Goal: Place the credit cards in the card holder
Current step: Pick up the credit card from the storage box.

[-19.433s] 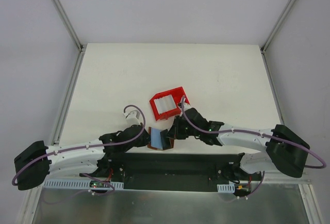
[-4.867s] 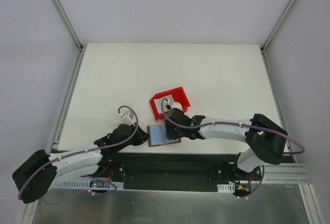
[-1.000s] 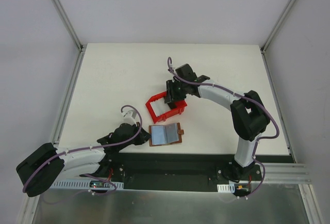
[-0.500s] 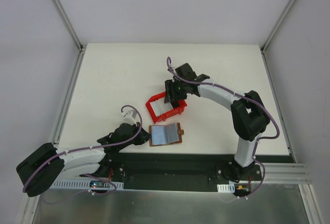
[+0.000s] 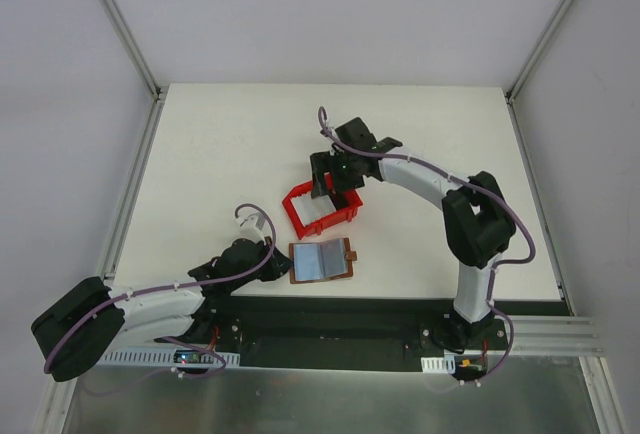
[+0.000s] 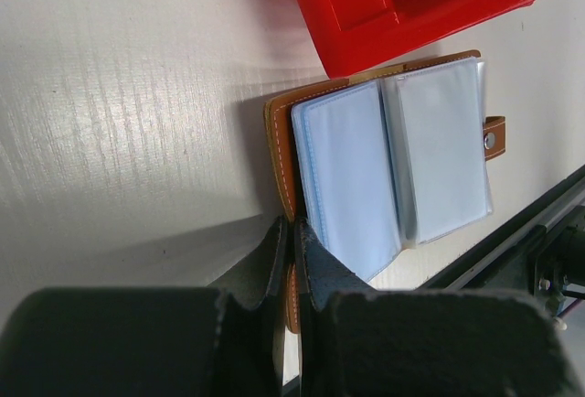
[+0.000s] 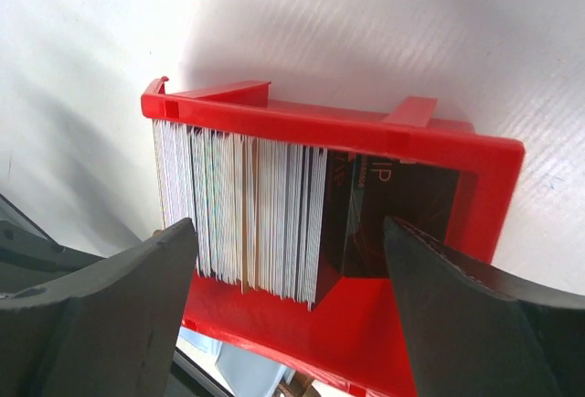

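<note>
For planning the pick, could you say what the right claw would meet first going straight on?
Probably the credit cards standing in the red tray, right below the open right claw; depth is unclear.

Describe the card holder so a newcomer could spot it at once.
On the white table, look near the front edge by the left gripper. The card holder lies open there, brown-rimmed with pale blue sleeves; the red tray behind it is walled and holds upright cards.

Tray (image 6: 356, 13) glossy plastic; card holder (image 6: 388, 164) stitched leather-like.
</note>
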